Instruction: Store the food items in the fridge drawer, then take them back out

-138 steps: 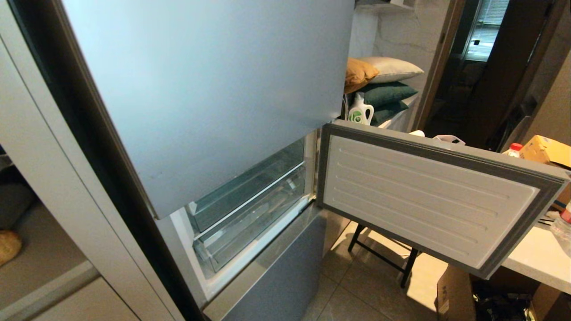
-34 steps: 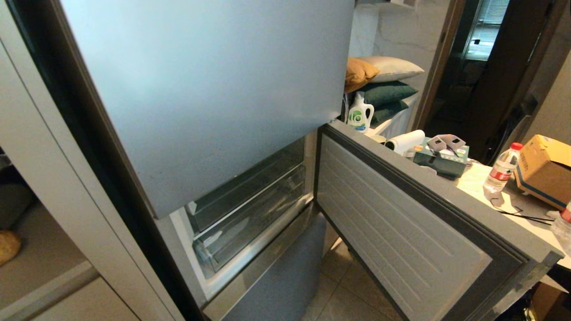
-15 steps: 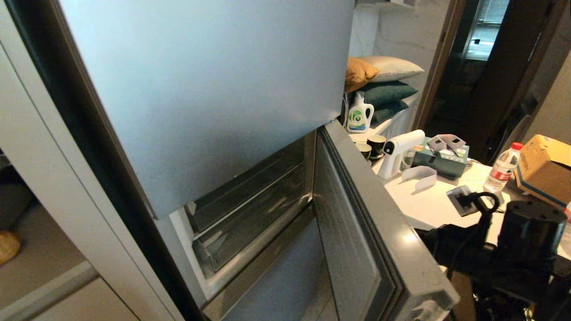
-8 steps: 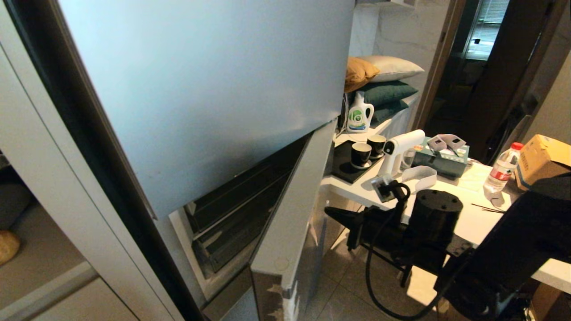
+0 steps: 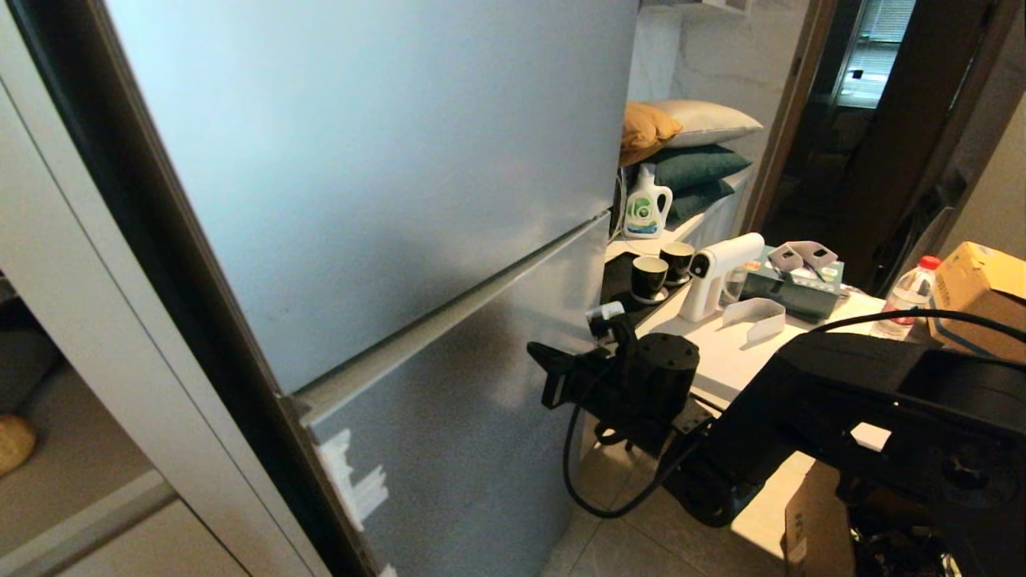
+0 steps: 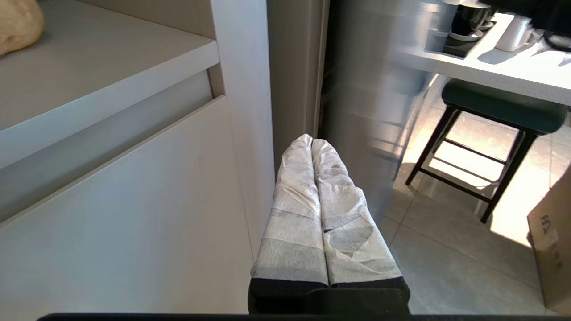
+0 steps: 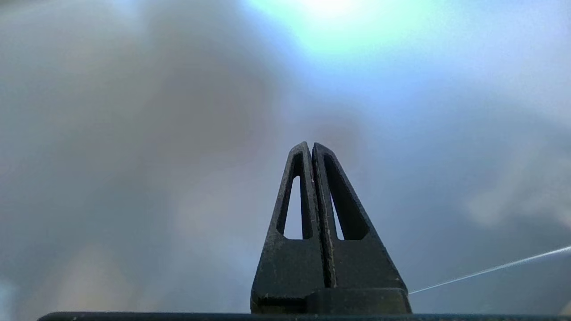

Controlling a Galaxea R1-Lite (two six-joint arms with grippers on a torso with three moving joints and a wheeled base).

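The drawer was out of sight behind the nearly shut lower fridge door (image 5: 473, 401), and no pepper showed in any view. A tan-brown rounded thing, probably the potato (image 5: 14, 442), lay on the cabinet shelf (image 5: 88, 465) at the left of the fridge; the left wrist view caught it at the corner of that same shelf. The right gripper (image 5: 539, 358) pointed at the lower door near its right edge, fingers pressed together and holding nothing; whether the tips touched the panel could not be told, as the right wrist view gave only a blurred grey surface close ahead of the closed fingers (image 7: 308, 178). The left gripper (image 6: 312, 141) hung low beside the cabinet front, its cloth-wrapped fingers also together and empty, aimed along the gap between cabinet and fridge. Key relation: the drawer lay straight beyond the right gripper, through the door, with its long axis running across the fridge width, parallel to the seam (image 5: 449, 308) between upper and lower doors. Judgement: the right arm was the nearer one to door and drawer; the left arm was the nearer one to the shelf and the potato. With the door nearly shut and the potato outside, the task looked at or near its end. The tabletop (image 5: 753, 361) on the right carried cups, a white spray device and a bottle, none of them task things.
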